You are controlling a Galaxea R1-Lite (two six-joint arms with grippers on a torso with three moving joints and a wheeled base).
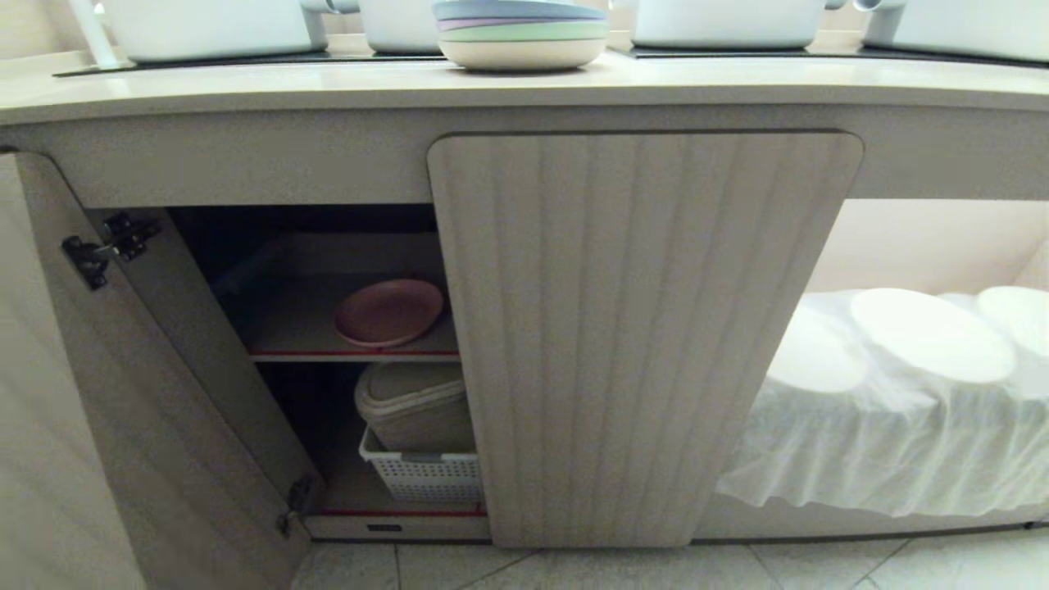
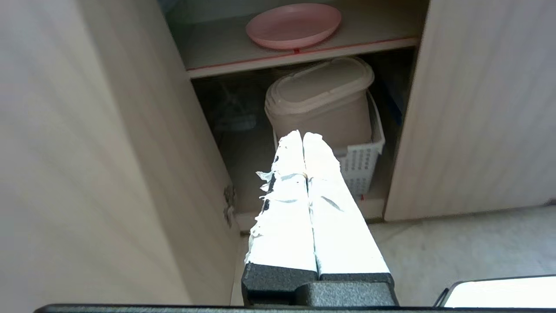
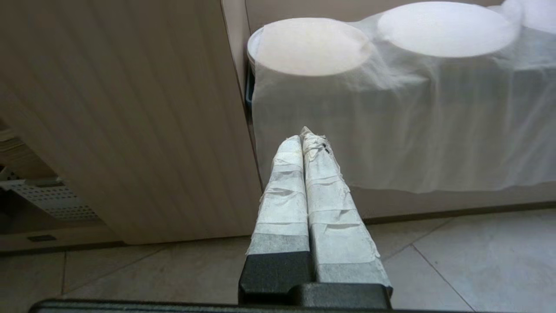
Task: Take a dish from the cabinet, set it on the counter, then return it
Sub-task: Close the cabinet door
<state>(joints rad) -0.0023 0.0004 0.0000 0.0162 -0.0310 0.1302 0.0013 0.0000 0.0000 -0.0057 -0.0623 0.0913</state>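
Observation:
The pink dish [image 1: 388, 312] [image 2: 293, 25] lies flat on the cabinet's grey, red-edged upper shelf [image 1: 287, 332]. The cabinet [image 1: 643, 328] has its left door [image 1: 123, 393] swung open and its right ribbed door closed. Above runs the cream counter [image 1: 328, 86]. My left gripper [image 2: 302, 135] is shut and empty, held low in front of the open compartment, well short of the dish. My right gripper [image 3: 302, 135] is shut and empty, facing the closed door's edge and the white cloth. Neither arm appears in the head view.
Below the dish a beige lidded container [image 1: 418, 406] sits in a white perforated basket [image 1: 426, 475]. A stack of pastel plates [image 1: 521, 33] and white pots stand on the counter. Right of the cabinet, white discs under white cloth [image 1: 901, 393] fill a recess. Tiled floor [image 1: 656, 569] lies below.

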